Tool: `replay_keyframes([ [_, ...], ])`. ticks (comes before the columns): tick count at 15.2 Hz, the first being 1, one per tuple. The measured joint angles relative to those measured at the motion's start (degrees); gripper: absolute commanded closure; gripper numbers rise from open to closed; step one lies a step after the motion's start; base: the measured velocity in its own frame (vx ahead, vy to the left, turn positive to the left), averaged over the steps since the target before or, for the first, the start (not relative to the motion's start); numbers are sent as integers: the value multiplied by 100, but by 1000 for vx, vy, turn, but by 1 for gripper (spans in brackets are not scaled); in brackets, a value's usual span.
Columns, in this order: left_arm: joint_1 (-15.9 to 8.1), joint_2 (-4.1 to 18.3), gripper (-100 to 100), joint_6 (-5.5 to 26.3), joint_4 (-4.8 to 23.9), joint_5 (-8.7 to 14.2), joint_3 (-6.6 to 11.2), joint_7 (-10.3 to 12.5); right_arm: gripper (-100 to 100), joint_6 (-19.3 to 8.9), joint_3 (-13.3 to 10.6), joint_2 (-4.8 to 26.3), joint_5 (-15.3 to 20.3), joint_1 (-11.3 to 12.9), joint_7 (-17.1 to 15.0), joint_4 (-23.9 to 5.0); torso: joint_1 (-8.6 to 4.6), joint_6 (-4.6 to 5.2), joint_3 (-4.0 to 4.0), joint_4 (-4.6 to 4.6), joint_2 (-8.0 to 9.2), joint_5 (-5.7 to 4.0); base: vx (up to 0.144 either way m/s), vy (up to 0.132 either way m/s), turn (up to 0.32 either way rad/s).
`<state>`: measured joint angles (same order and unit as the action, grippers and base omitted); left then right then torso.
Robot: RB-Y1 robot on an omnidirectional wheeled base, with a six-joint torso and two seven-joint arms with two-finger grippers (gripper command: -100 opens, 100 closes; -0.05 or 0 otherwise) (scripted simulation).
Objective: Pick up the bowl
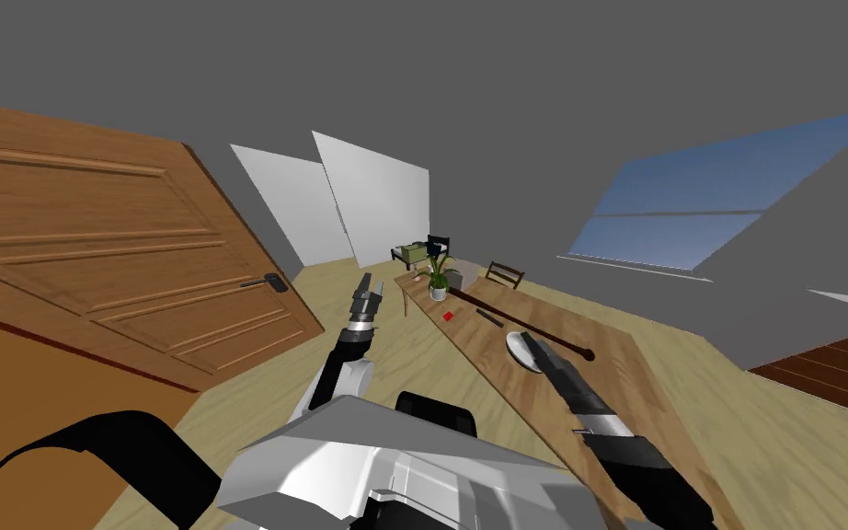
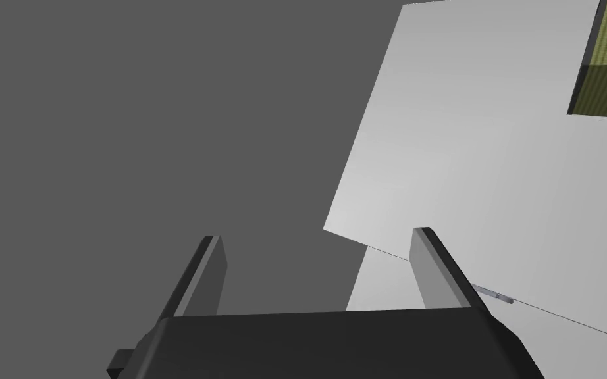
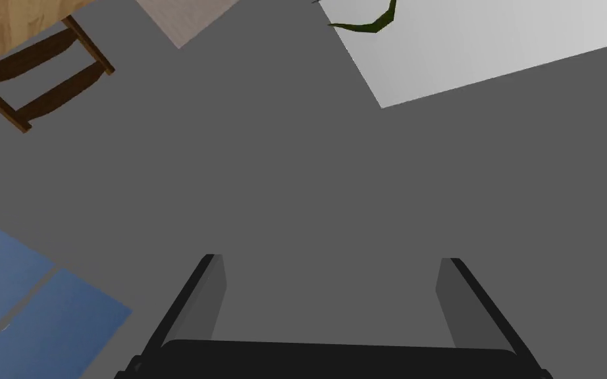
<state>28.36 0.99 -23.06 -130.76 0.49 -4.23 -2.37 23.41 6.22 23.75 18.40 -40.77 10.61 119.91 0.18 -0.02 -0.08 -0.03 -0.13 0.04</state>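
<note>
- White bowl point(image 1: 514, 351) lying on long wooden table point(image 1: 624, 377), at 1 o'clock ahead, close to table's near edge
- Right gripper point(image 1: 527, 340) overlapping bowl's 3 o'clock side, blades wide apart, holding nothing
- Left gripper point(image 1: 369, 293) raised at 11 o'clock above floor, blades spread, empty
- Dark rod point(image 1: 565, 342) just past bowl at 12 o'clock; red block point(image 1: 448, 316) and potted plant point(image 1: 438, 276) farther along table

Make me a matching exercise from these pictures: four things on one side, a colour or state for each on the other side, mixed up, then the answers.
Things:
1. bowl
2. small block
3. potted plant
4. left hand

Colour or state:
A. red
B. open
C. white
D. green-leaved

Pairs: 1-C, 2-A, 3-D, 4-B
</note>
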Motion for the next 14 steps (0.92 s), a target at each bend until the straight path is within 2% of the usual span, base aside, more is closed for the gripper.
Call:
replay_keyframes([
  [3,0,0,0,0,0,0,0,0,-100,34,39,216,368,-189,101,-420,-2,-1,-1,-1,-2,0,42,35,212],
  [6,0,0,0,0,0,0,0,0,-100,-66,130,546,662,-389,88,-630,-2,-1,-2,-1,-3,0,46,36,260],
  [11,0,0,0,0,0,0,0,0,-100,-72,263,1006,1197,-706,151,-1267,-6,-1,-2,-1,-4,-1,48,26,233],
  [14,0,0,0,0,0,0,0,0,-100,-113,295,1223,1538,-956,203,-1495,-5,0,-4,-1,-7,0,59,21,272],
])
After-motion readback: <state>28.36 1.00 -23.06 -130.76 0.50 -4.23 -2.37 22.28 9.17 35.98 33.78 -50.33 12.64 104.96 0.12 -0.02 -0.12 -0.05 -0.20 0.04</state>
